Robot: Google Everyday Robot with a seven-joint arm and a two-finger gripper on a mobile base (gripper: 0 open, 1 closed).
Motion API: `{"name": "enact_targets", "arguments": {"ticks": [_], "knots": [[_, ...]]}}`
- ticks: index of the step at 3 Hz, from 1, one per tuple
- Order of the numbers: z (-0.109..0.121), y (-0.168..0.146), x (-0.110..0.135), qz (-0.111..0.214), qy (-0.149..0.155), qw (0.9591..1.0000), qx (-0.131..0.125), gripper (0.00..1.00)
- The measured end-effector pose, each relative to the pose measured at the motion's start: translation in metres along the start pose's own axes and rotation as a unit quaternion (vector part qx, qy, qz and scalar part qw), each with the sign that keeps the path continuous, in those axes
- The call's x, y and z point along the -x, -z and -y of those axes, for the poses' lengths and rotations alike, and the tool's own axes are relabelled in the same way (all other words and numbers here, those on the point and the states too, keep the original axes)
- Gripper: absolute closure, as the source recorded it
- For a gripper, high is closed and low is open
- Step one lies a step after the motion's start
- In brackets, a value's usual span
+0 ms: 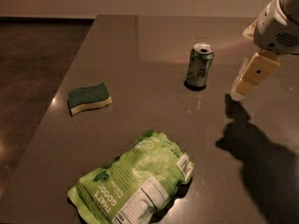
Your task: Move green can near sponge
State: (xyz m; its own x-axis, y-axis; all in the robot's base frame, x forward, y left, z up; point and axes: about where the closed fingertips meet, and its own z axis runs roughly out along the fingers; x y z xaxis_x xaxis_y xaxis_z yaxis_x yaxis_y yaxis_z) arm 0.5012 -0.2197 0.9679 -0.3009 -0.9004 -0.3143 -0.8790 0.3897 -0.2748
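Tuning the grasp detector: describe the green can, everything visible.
The green can is a small, dark green drink can, metal by its look, with a silver top and pale side markings that cannot be read. It stands upright on the grey table, toward the far side, with a dark shadow at its base. Nothing touches it: the gripper hangs apart from it toward the picture's right, and the sponge lies well off toward the picture's left.

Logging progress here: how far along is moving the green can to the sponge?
Nothing done: the green can stands upright, far from the sponge. In hand: the gripper hangs beside the can, not touching. Left: grasp it, carry it, set it by the sponge.
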Motion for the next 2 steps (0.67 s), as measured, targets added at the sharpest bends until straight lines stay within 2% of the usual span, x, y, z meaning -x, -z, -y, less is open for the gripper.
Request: {"name": "enact_targets", "arguments": {"ticks": [1,2], "knots": [[0.03,-0.022,0.001,0.024,-0.038,0.999,-0.007,0.0],[0.051,-0.047,0.012,0.062,-0.076,0.9952,-0.008,0.0]]}}
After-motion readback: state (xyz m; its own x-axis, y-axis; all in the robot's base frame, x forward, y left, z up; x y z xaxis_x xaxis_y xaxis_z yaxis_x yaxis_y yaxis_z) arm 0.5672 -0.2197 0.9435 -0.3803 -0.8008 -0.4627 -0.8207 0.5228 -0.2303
